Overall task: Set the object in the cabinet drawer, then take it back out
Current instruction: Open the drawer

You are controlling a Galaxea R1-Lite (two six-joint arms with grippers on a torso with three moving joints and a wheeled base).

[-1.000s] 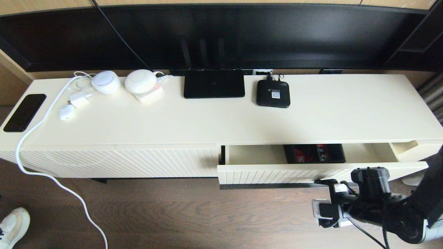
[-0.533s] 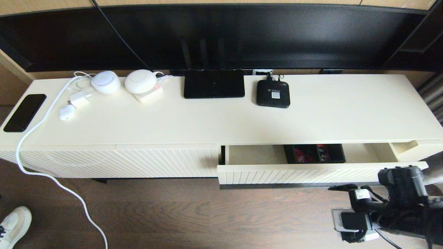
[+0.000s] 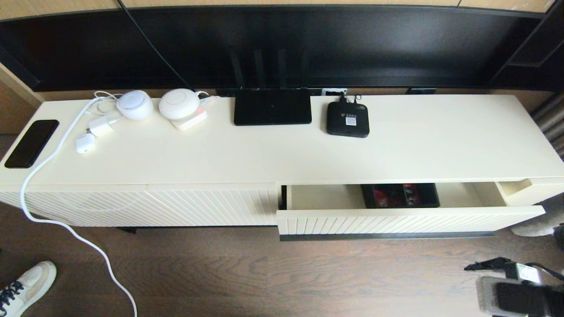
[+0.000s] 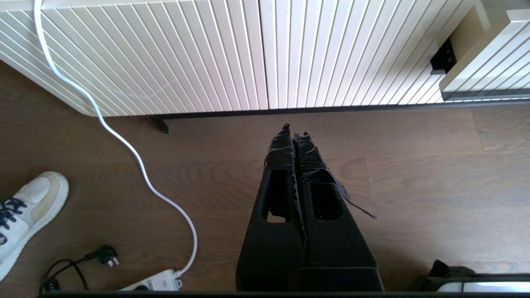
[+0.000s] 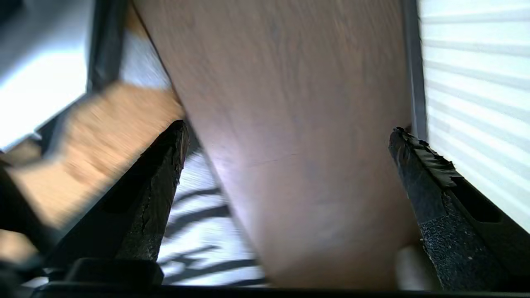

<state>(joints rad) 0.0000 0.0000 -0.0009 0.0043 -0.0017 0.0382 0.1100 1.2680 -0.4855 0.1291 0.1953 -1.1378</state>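
Note:
The black organizer box (image 3: 400,195) with red packets sits inside the cabinet drawer (image 3: 396,222), which is partly pulled out on the cabinet's right side; the cabinet top hides the box's far part. My right gripper (image 5: 287,132) is open and empty, raised over the wooden floor in front of the drawer's right end, clear of the ribbed front (image 5: 476,103). Its wrist (image 3: 515,295) shows at the head view's bottom right corner. My left gripper (image 4: 295,130) is shut and empty, parked over the floor before the fixed ribbed panel (image 4: 207,54).
On the cabinet top are a flat black router (image 3: 272,107), a small black set-top box (image 3: 347,119), white round devices (image 3: 178,103) and a phone (image 3: 31,143). A white cable (image 3: 53,220) trails to the floor near a shoe (image 3: 26,286).
My right arm has drawn back from the drawer front, toward the lower right and nearly out of the head view. Drawer and box have not moved.

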